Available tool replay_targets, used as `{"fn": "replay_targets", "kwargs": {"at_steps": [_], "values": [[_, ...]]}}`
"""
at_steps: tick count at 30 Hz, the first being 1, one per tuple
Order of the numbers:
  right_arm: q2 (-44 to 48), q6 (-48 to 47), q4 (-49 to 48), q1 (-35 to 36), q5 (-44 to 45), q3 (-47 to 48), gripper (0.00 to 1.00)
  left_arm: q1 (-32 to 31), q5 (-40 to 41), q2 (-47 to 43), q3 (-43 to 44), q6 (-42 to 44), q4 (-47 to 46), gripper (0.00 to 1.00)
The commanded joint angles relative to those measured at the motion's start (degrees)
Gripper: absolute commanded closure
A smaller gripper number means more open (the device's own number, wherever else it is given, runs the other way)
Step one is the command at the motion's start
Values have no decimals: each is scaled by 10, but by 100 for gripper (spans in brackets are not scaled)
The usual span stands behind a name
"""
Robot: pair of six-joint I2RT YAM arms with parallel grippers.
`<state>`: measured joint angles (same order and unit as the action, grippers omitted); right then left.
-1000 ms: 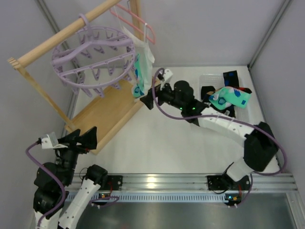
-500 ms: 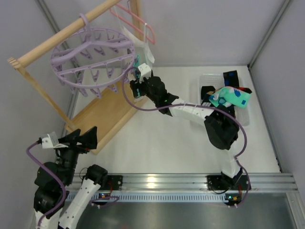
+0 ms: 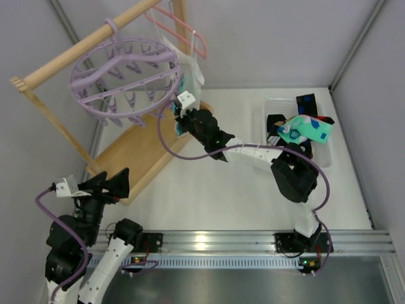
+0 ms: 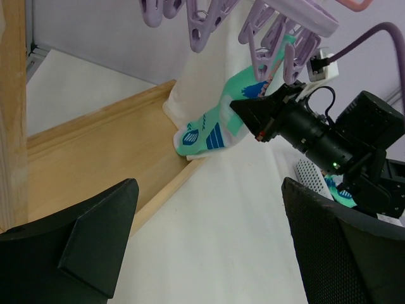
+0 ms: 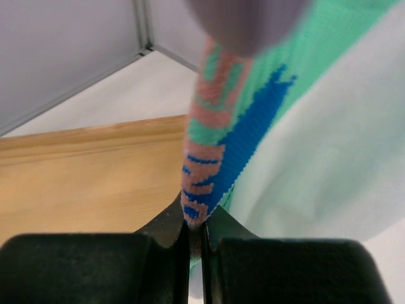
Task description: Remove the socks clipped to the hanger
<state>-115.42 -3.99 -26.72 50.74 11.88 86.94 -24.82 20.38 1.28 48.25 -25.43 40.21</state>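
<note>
One lavender hanger [image 3: 120, 66], one pink hanger [image 3: 183, 26], one white cloth [image 4: 202, 76] and one wooden rack [image 3: 136, 152] are counted. One mint-green sock [image 4: 209, 130] is seen clipped. Several socks [image 3: 304, 130] are heaped in one tray [image 3: 273, 104], their number not discernible.

On the rail [image 3: 76, 54] at back left, the hanger [image 3: 123, 79]; under its right rim, a sock [image 4: 212, 130]; far right, socks [image 3: 307, 130] in a tray [image 3: 278, 100].

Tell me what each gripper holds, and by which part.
The right gripper is shut on the hanging mint-green sock, pinching its striped edge partway down. The left gripper is open and holds nothing.
</note>
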Motion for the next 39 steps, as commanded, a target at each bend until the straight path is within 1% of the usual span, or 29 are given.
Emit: {"fn": "replay_targets", "kwargs": {"at_steps": [1,8,12,14,15,17,19,20,21,22,23,24,25,26,27,28,29,30,32,35,36,37,39], "values": [[83,-8,-64,35,-44,-20,100,6,-10,11,-3,6,-26,2],[170,23,-72,53,-132,-99,100,6,-20,10,-2,4,-27,2],[207,36,-30,59,-168,-125,100,6,-35,10,1,6,-29,2],[237,54,4,60,-166,-142,100,7,-50,12,4,7,-32,2],[249,59,15,62,-164,-165,100,6,-56,12,5,7,-34,2],[287,74,44,63,-160,-194,100,6,-96,24,21,2,-37,2],[326,94,46,63,-164,-252,100,6,-132,41,39,-21,-43,2],[338,100,40,64,-171,-273,100,6,-170,66,57,-38,-44,2],[358,106,35,65,-173,-310,100,8,-185,78,66,-49,-44,2],[364,112,31,65,-174,-326,100,18,-201,91,72,-59,-45,2],[370,116,19,66,-174,-341,100,26,-271,113,84,-77,-46,2],[375,122,14,68,-174,-362,100,39,-300,121,90,-87,-46,2],[375,125,11,71,-176,-370,100,79,-338,127,96,-96,-47,2],[374,126,13,73,-174,-376,100,106,-412,136,113,-105,-48,2],[371,125,16,81,-171,-379,100,176,-453,140,129,-107,-47,2],[370,123,17,86,-163,-379,100,209,-478,147,145,-108,-46,2],[370,119,18,94,-158,-379,100,226,-487,167,155,-115,-46,2],[369,117,18,106,-151,-376,100,232,-468,175,176,-128,-45,2],[371,115,18,118,-136,-374,100,233,-452,213,195,-119,-44,2],[371,114,23,131,-122,-363,100,240,-488,297,208,-117,-45,2],[372,114,23,136,-122,-361,100,242,-512,320,212,-113,-44,2],[372,113,25,137,-122,-360,100,243,-513,337,216,-110,-44,2],[370,115,28,141,-86,-354,100,243,-510,360,223,-107,-45,2]]}}
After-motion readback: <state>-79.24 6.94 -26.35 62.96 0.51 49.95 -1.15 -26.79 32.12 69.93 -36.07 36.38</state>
